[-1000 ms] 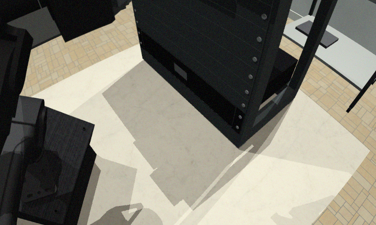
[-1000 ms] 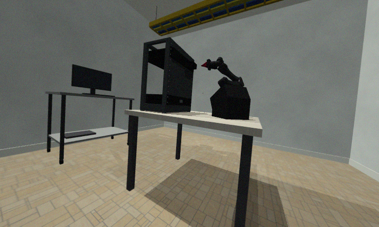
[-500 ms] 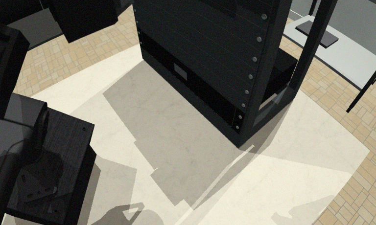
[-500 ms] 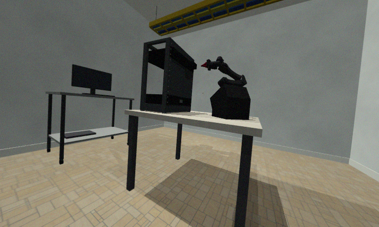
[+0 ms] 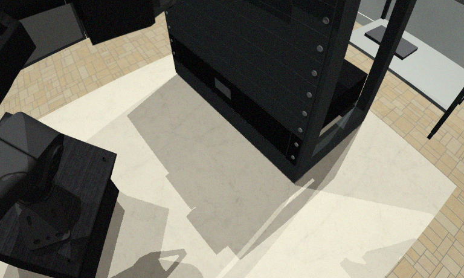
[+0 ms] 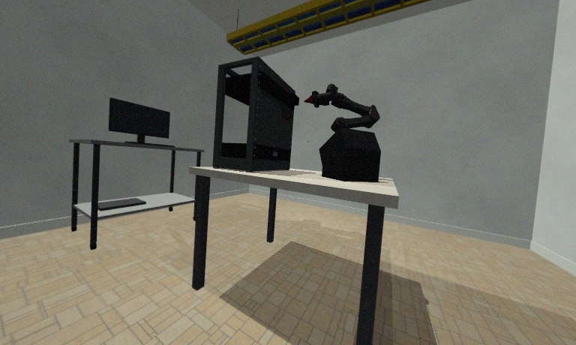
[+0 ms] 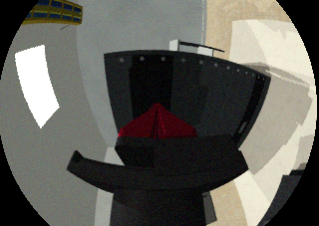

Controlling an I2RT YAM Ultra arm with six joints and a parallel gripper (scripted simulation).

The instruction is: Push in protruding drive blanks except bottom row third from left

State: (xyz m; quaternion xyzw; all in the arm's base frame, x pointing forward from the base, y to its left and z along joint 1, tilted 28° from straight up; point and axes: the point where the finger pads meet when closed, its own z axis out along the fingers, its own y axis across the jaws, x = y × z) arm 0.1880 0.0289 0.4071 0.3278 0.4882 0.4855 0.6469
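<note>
The black open-frame rack (image 6: 254,116) (image 5: 260,56) (image 7: 186,81) stands upright on the white table (image 6: 340,188) (image 5: 342,227). A dark unit (image 6: 277,90) at the top of its front stands proud of the flat panels below. I cannot tell the single drive blanks apart in any view. My gripper (image 6: 307,99) (image 7: 158,107) has red fingertips and is shut with nothing in it. It points at the rack's upper front, level with that top unit, and a small gap lies between them. The gripper itself does not show in the top view.
The arm's black pedestal (image 6: 350,154) (image 5: 78,179) stands on the table facing the rack. A small grey label (image 5: 222,87) marks the rack's bottom unit. Behind the rack is a second desk with a monitor (image 6: 139,121) and a keyboard (image 6: 121,203) (image 5: 391,40) on its lower shelf.
</note>
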